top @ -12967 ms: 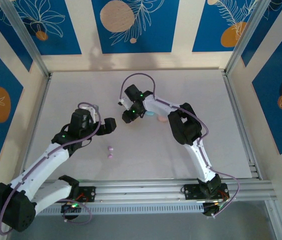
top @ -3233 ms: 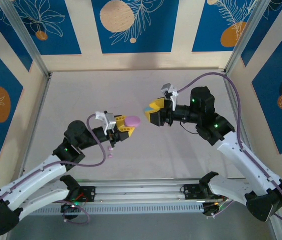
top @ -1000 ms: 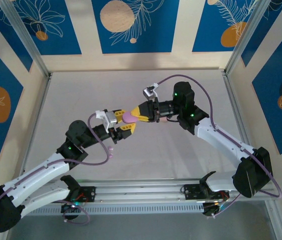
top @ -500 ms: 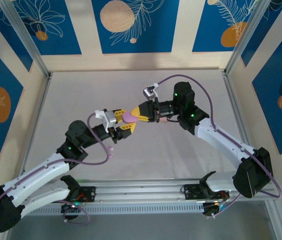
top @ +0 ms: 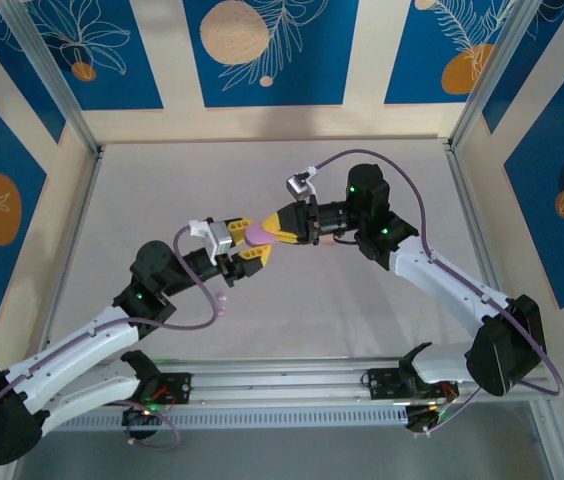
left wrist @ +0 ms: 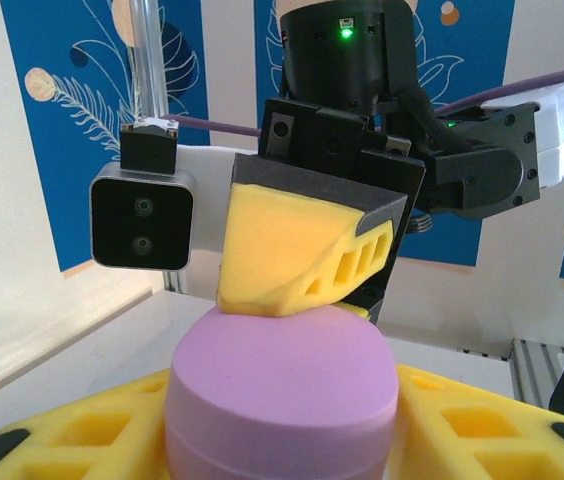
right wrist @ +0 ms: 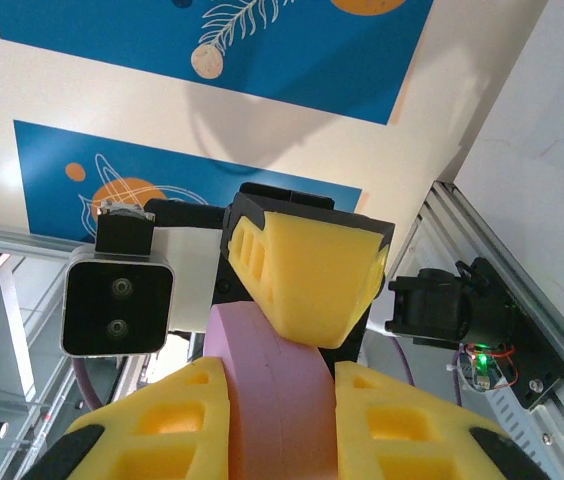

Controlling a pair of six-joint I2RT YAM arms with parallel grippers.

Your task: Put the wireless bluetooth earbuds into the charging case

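judged light, rigid and slippery, the lilac charging case is clamped across its sides by the left gripper, its rim pinched by the right gripper.

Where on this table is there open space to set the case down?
Free: the far-left table between back wall and left arm; the far-right corner beyond the right arm; the near middle between both arms. Crowded: the centre, where left gripper and right gripper clamp the lilac case, two lilac earbuds lying close by.
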